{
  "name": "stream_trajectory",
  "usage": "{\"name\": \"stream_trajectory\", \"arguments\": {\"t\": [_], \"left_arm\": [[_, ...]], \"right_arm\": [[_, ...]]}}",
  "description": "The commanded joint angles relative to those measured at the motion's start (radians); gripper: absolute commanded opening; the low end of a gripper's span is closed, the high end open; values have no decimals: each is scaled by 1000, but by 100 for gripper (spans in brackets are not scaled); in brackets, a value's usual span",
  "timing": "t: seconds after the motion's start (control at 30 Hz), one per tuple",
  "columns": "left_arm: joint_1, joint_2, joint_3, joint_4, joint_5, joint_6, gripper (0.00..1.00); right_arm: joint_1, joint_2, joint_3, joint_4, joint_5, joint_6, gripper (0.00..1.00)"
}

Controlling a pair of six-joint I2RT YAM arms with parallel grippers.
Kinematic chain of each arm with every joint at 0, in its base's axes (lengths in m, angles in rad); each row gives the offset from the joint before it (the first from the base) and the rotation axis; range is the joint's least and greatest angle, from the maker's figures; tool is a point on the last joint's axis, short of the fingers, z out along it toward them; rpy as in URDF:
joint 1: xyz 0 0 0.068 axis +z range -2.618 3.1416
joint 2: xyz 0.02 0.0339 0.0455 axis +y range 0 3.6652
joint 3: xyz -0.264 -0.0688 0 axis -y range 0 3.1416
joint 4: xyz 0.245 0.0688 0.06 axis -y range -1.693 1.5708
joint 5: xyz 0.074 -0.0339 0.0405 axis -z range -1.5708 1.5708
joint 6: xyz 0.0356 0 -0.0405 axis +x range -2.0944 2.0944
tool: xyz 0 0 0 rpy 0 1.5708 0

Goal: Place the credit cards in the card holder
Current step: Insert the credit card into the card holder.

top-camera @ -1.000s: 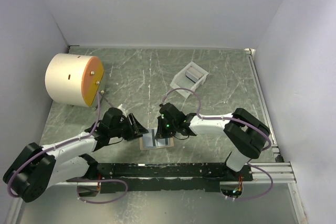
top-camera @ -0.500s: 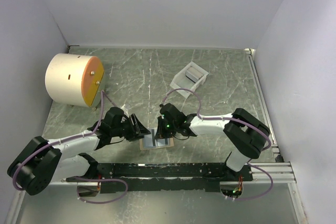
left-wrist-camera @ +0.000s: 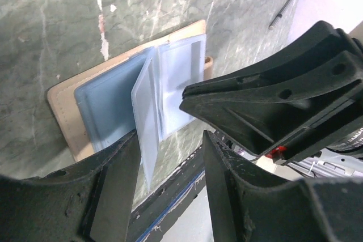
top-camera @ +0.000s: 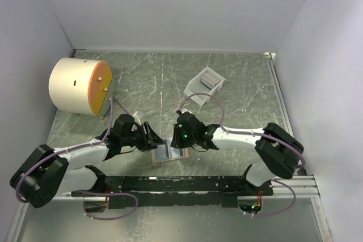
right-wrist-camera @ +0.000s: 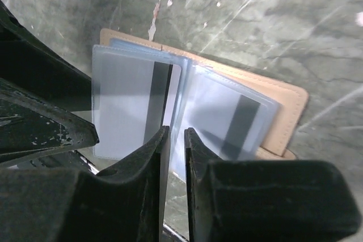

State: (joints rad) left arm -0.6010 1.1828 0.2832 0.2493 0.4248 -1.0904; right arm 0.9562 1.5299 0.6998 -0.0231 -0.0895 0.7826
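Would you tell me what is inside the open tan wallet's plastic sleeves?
Through the frosted sleeves, two cards show, each by a dark stripe. Their colours and anything behind them are hidden; the right tool covers the middle.

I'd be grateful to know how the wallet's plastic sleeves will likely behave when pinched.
Probably floppy: one sleeve stands bowed off the wallet. The glossy film looks slippery, and the thin wallet may slide along when pulled.

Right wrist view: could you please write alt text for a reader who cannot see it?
An open tan wallet lies on a green marbled table, its clear light-blue sleeves fanned out, with dark stripes showing through. The right gripper points in from the bottom edge, its fingers nearly closed at the sleeves' middle.
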Motion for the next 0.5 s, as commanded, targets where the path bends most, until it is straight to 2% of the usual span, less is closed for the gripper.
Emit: {"name": "stream_trajectory", "arguments": {"t": [0.0,0.27,0.47], "left_arm": [[4,22,51,51,42,21,58],[-1,63,87,77,66,29,58],[-38,114,140,88,62,43,59]], "right_arm": [[4,-86,-28,-63,162,-18,18],[2,-186,-64,-112,300,27,32],[1,-240,-68,-162,378,71,37]]}}
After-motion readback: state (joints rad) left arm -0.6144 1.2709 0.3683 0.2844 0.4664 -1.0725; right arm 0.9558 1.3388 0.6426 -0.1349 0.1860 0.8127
